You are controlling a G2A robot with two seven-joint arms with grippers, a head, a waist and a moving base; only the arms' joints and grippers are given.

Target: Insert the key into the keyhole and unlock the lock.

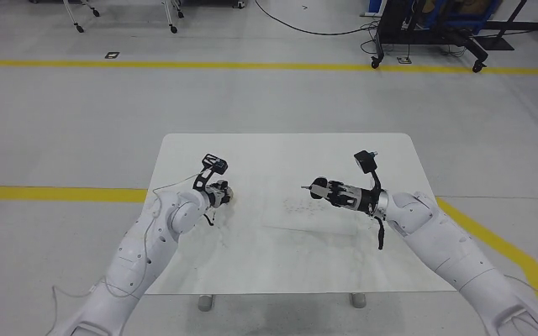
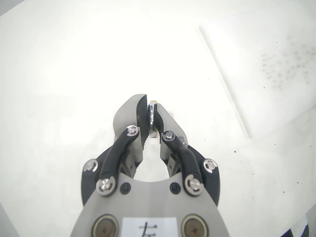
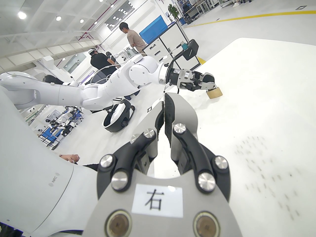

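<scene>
A small brass padlock [image 3: 214, 92] rests on the white table [image 1: 286, 260] at its left side. My left gripper [image 2: 151, 99] is shut on the lock's silver shackle [image 2: 151, 118], and a sliver of the brass body [image 2: 154, 101] shows beyond its tips. From the right wrist view, the left gripper [image 3: 209, 83] sits on top of the lock. My right gripper [image 1: 313, 188] hovers near the table's middle, pointing toward the lock with a gap between them. Its fingers [image 3: 170, 107] are pressed together. A thin grey key tip [image 1: 304, 187] pokes out of them.
A patch of dark scuff marks [image 1: 298, 206] lies on the table between the two grippers. The faint edge of a flat white sheet [image 2: 222, 82] runs across the tabletop beside the left gripper. Bare tabletop surrounds both arms.
</scene>
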